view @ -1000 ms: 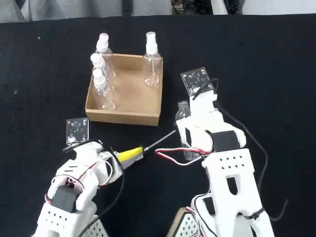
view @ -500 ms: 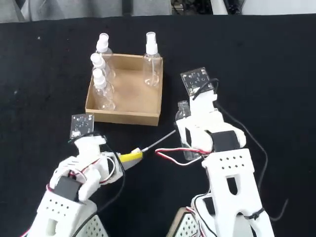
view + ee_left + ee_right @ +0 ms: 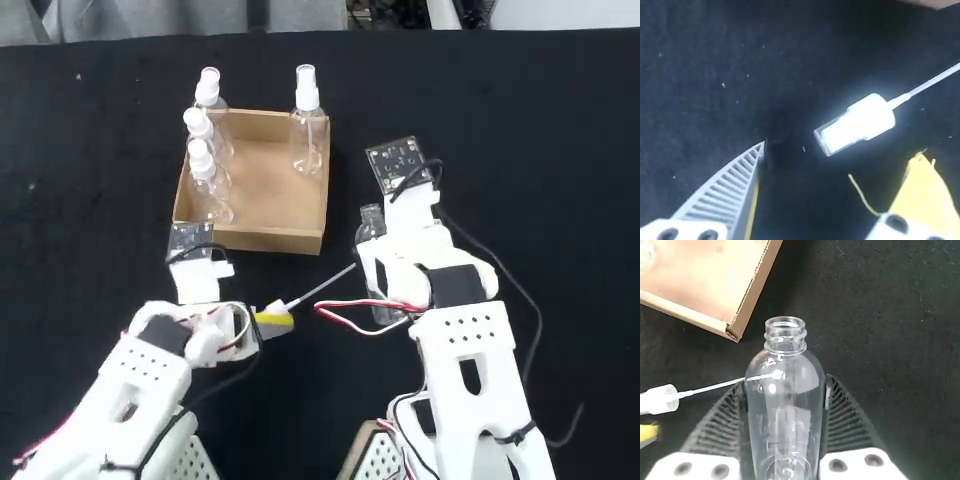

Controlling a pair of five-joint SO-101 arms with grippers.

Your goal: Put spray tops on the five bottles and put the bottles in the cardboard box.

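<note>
A white spray top [image 3: 855, 125] with a thin dip tube [image 3: 932, 81] lies on the black table. My left gripper [image 3: 840, 151] hangs open just over it, its grey finger [image 3: 735, 185] and yellow finger [image 3: 920, 185] spread to either side and touching nothing. In the high view the spray top [image 3: 287, 302] lies between the two arms, in front of the cardboard box [image 3: 250, 238]. My right gripper [image 3: 786, 382] is shut on a clear bottle [image 3: 785, 400] with an open neck, held near the box's front right corner [image 3: 732, 330]. The tube's end reaches that bottle [image 3: 371, 228].
Several capped bottles stand in the box: three along its left wall [image 3: 205, 165] and one at the far right corner [image 3: 308, 125]. Black cloth covers the table [image 3: 540, 150]. The right arm's body [image 3: 465, 350] and its red and white cables [image 3: 345, 312] lie close to the spray top.
My left arm has swung right and toward the box, bringing its gripper down over the spray top. The spray top, the right arm and its bottle have stayed put.
</note>
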